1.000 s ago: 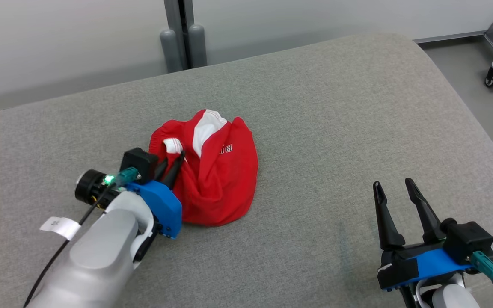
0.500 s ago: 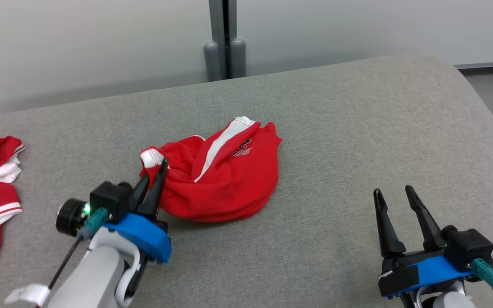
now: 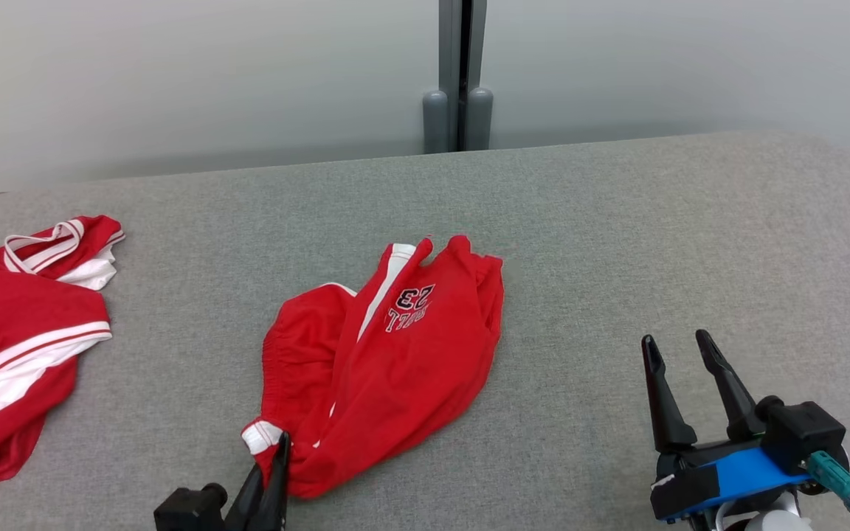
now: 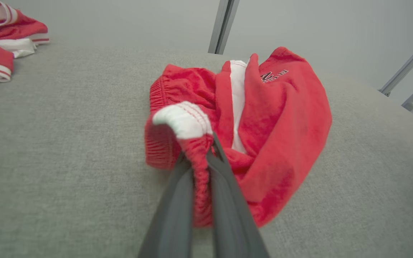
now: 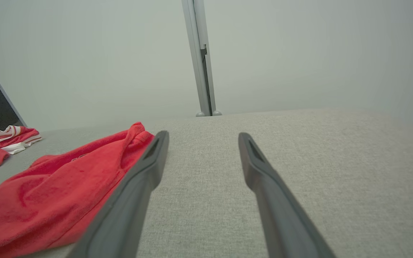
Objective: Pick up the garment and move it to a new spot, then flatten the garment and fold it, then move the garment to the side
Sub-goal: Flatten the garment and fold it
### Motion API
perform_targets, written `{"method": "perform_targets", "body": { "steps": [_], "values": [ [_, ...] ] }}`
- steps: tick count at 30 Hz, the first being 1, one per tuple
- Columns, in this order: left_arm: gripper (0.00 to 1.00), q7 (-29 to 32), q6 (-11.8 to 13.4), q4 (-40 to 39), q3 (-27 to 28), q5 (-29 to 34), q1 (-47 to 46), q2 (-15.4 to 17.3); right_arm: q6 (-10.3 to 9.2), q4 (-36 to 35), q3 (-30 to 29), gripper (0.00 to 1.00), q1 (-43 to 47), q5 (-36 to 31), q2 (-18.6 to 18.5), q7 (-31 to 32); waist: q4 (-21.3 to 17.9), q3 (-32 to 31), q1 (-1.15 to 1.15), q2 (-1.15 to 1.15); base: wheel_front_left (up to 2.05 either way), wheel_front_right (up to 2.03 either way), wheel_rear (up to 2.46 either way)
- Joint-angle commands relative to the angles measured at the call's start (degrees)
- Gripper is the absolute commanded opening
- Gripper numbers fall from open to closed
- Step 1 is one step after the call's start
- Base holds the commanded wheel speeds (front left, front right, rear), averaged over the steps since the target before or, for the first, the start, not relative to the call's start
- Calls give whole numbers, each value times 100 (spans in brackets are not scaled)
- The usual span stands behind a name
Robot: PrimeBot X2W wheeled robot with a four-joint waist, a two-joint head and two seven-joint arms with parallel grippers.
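Left wrist view shows the left gripper (image 4: 201, 150) pinched tight on the gathered waistband of the red shorts (image 4: 281, 118), which lie crumpled mid-way across the grey padded surface (image 3: 617, 221). The right gripper (image 3: 674, 339) hovers with fingers spread wide, holding nothing.

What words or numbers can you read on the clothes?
"23": a number printed on the red garment in the middle, upside down in the head view.
The small word right beside that number: too blurred to read.
The other red-and-white garment at the left: no writing to be seen on it.
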Motion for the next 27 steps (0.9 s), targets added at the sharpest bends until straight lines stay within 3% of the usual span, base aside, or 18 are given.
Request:
{"method": "perform_targets", "body": {
  "steps": [1, 2, 17, 27],
  "values": [
    [61, -28, -3, -23, 138, 95, 81, -55, 3, 26, 26, 100, 60, 58, -15, -22, 52, -36, 0, 0, 0, 0, 0],
    [100, -28, -26, -55, 246, 141, 135, -129, 3, 32, 37, 100, 68, 63, -15, -22, 72, -48, 0, 0, 0, 0, 0],
    [100, -29, -224, -802, 1850, 1281, 73, -384, 3, -3, -21, 100, 96, -75, -16, -22, 130, -142, 0, 0, 0, 0, 0],
    [100, -28, -196, -836, 2374, 1894, -120, -601, 3, 37, -79, 100, 165, -151, -17, -22, -55, -205, 0, 0, 0, 0, 0]
  ]
}}
